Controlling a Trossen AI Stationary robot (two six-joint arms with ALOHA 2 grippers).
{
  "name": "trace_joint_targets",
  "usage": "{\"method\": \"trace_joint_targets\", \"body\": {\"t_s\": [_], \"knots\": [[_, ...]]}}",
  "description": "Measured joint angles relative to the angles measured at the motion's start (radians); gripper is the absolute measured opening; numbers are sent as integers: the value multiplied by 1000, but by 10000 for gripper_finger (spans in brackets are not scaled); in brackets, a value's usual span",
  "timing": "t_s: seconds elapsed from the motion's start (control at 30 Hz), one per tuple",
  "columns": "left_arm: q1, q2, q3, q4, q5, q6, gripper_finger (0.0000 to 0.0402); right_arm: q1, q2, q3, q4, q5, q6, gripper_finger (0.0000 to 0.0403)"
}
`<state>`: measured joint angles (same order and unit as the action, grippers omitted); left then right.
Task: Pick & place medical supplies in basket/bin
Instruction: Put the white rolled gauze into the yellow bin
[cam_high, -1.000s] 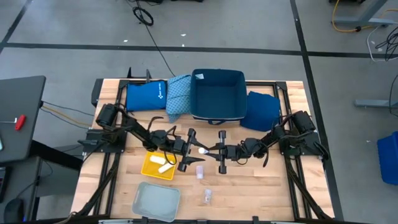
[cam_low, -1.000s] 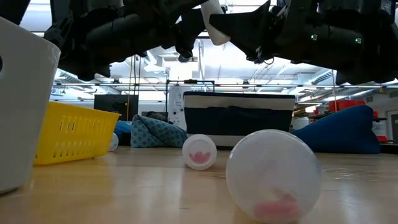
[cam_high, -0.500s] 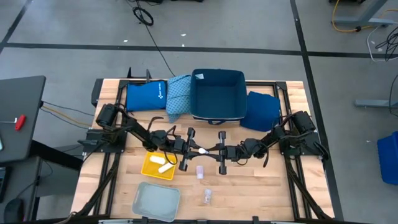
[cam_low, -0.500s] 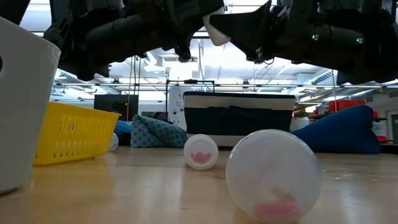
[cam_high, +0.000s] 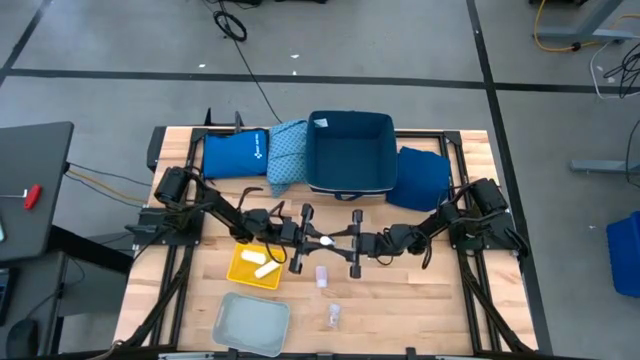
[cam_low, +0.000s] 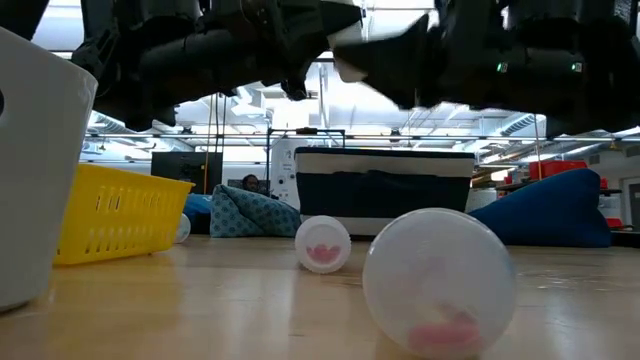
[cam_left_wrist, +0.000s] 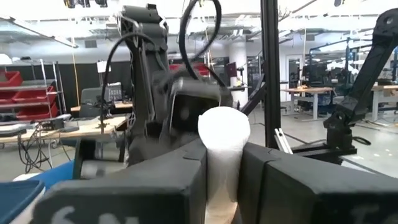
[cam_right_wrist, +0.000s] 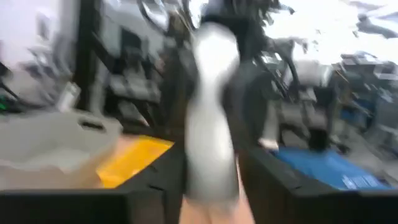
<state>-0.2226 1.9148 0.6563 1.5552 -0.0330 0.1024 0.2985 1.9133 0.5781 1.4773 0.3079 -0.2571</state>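
A white tube (cam_high: 325, 241) hangs upright above the table's middle, between my two grippers. My left gripper (cam_high: 308, 241) comes from the table's left and is shut on the tube (cam_left_wrist: 222, 155). My right gripper (cam_high: 343, 243) faces it from the right. It is open, with its fingers on either side of the tube's lower part (cam_right_wrist: 211, 106). A yellow basket (cam_high: 254, 266) near the left gripper holds white tubes (cam_high: 263, 267). Two clear vials (cam_high: 322, 275) (cam_high: 333, 317) lie on their sides on the wood, also seen in the low view (cam_low: 322, 243) (cam_low: 440, 282). My left gripper pinches the tube's upper part (cam_left_wrist: 219, 180) between its two fingers. They come level from the table's left and lie across the tube, which stands upright, lifted clear of the table. My right gripper: blur hides whether its fingers touch the tube's lower part.
A navy bin (cam_high: 350, 153) stands at the far middle. A teal patterned cloth (cam_high: 287, 158) and a blue pouch (cam_high: 236, 155) lie to its left, a dark blue cloth (cam_high: 420, 175) to its right. A pale grey bin (cam_high: 252, 323) sits at the near left.
My left gripper has closed in on the tube's upper part and taken hold of it. The tube has stayed upright in the air between the two grippers. My right gripper shows blurred now, in motion at the tube's lower part.
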Motion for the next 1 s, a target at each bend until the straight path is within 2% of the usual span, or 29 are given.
{"method": "trace_joint_targets", "body": {"t_s": [0.23, 0.33, 0.47, 0.63, 0.8, 0.9, 1.0], "knots": [[-1, -2, 1, 3, 11, -2, 48, -3, 2, -2, -124, 90, 42, 227], [-2, -2, 1, -10, 12, -2, 48, -2, -14, -2, -206, 108, 61, 235], [-1, -19, -4, -49, 10, -2, 48, -2, -93, -2, -411, 111, 111, 232], [-11, -107, -4, -225, 1, 25, 48, -4, -248, 18, -763, 108, 233, 224], [-52, -227, -5, -462, -88, 77, 48, -18, -360, 93, -1216, 40, 414, 222], [-80, -298, -5, -624, -163, 89, 48, -22, -372, 125, -1372, 0, 465, 221], [-110, -370, -5, -817, -244, 70, 48, -22, -371, 131, -1443, -19, 486, 221]]}}
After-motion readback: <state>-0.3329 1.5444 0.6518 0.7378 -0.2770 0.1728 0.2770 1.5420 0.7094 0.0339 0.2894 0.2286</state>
